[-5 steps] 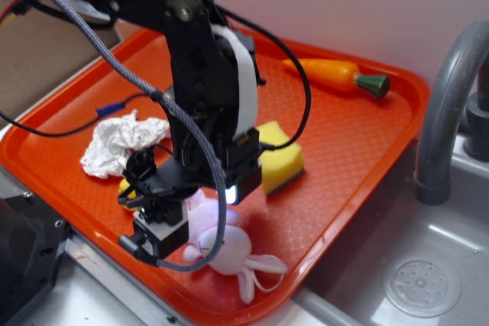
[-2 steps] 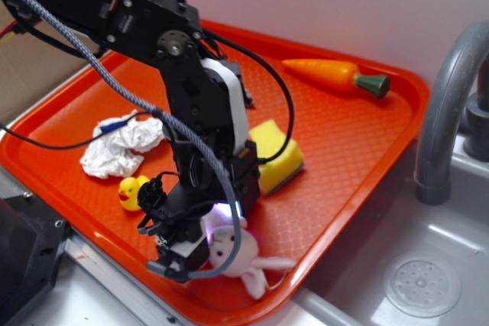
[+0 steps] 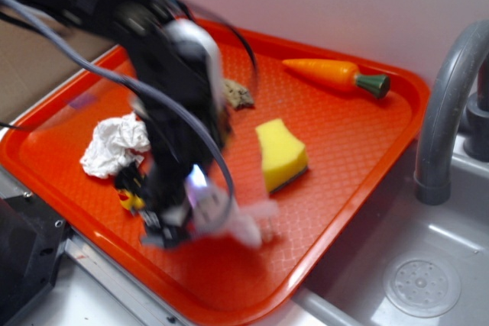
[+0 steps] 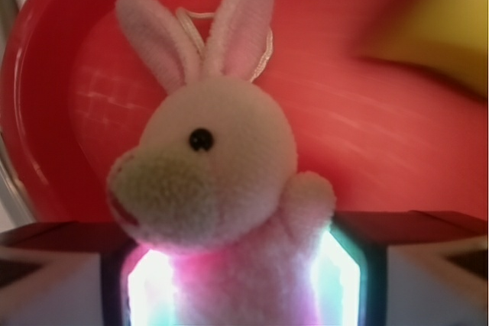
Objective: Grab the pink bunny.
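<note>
Orange tray under everything, sponge mid-tray. Gripper clamped on bunny at body, near tray's front edge, head and ears free. Soft, light plush, likely squashes; body hold looks best, not ears or loop.

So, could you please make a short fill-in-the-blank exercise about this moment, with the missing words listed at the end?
1. The gripper is shut on the pink ____.
2. The yellow sponge lies on the ____ tray.
3. At the far edge of the tray lies a toy ____ with a green top.
4. In the wrist view, the bunny's two ____ point up.

Missing words: bunny; orange; carrot; ears
</note>
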